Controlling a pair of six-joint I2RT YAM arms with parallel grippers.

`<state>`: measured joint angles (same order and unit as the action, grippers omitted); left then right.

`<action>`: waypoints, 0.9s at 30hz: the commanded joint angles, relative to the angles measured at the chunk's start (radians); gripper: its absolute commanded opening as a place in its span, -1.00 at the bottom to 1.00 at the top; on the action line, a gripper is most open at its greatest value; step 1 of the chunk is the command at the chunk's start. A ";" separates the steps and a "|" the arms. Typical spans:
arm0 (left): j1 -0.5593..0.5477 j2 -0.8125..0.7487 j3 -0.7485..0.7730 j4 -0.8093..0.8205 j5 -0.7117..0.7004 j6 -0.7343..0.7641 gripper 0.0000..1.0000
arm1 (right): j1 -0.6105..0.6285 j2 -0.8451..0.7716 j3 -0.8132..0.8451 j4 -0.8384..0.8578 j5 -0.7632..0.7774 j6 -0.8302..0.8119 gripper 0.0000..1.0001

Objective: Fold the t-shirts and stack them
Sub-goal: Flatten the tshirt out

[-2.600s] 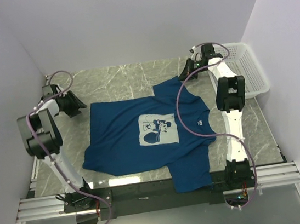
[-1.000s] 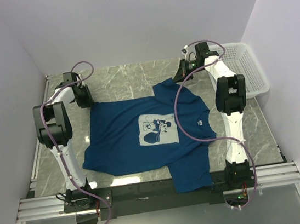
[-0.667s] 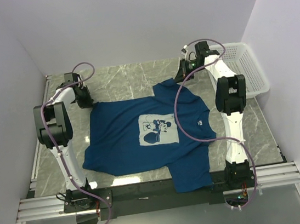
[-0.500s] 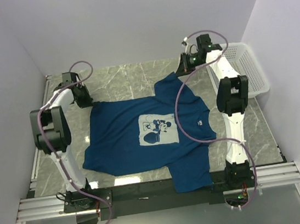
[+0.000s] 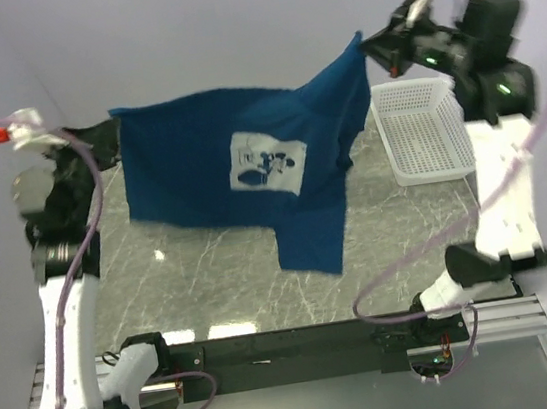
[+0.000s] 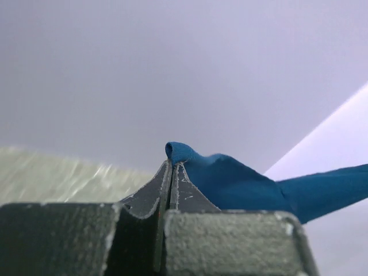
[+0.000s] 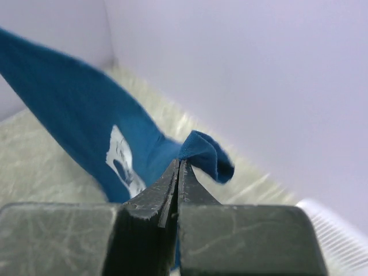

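Observation:
The dark blue t-shirt (image 5: pixel 237 159) with a white cartoon print hangs stretched in the air above the marble table, print facing the top camera. My left gripper (image 5: pixel 108 133) is shut on its left top corner; the left wrist view shows a fold of the t-shirt (image 6: pixel 230 181) pinched at my left gripper (image 6: pixel 171 164). My right gripper (image 5: pixel 369 48) is shut on the raised right top corner; in the right wrist view my right gripper (image 7: pixel 179 164) pinches an edge of the t-shirt (image 7: pixel 86 123). One sleeve dangles lowest near the table's middle.
A white mesh basket (image 5: pixel 424 134) stands on the right side of the marble table (image 5: pixel 213 283), under my right arm. Plain walls close in the back and both sides. The black rail with the arm bases runs along the near edge.
Both arms have risen sharply, lifting the t-shirt off the table from lying flat to hanging in the air. The left gripper closed on its corner just before the lift.

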<state>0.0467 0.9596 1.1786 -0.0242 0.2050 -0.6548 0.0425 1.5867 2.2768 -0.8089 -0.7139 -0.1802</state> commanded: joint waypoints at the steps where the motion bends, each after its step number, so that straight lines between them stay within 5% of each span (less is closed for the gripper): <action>1: -0.002 -0.094 0.039 0.087 -0.012 -0.101 -0.99 | -0.004 -0.108 0.059 0.057 0.034 0.021 -1.00; 7: -0.002 -0.200 0.231 -0.006 -0.016 -0.100 -0.99 | -0.038 -0.310 0.130 0.194 0.053 0.177 -1.00; 17: -0.002 -0.288 0.385 -0.098 -0.096 -0.080 -0.99 | -0.432 -0.350 0.233 0.540 -0.234 0.713 -1.00; 23: -0.001 -0.303 0.310 -0.143 -0.116 -0.072 -0.99 | -0.527 -0.305 0.058 0.715 -0.363 0.877 -1.00; 27: -0.004 -0.300 0.091 -0.108 -0.122 -0.094 -0.99 | -0.509 -0.286 -0.153 0.804 -0.456 0.912 -1.00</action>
<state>0.0460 0.6437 1.4082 -0.1127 0.1066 -0.7280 -0.4709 1.2148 2.2627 -0.0799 -1.0790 0.6388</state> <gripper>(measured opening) 0.013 0.004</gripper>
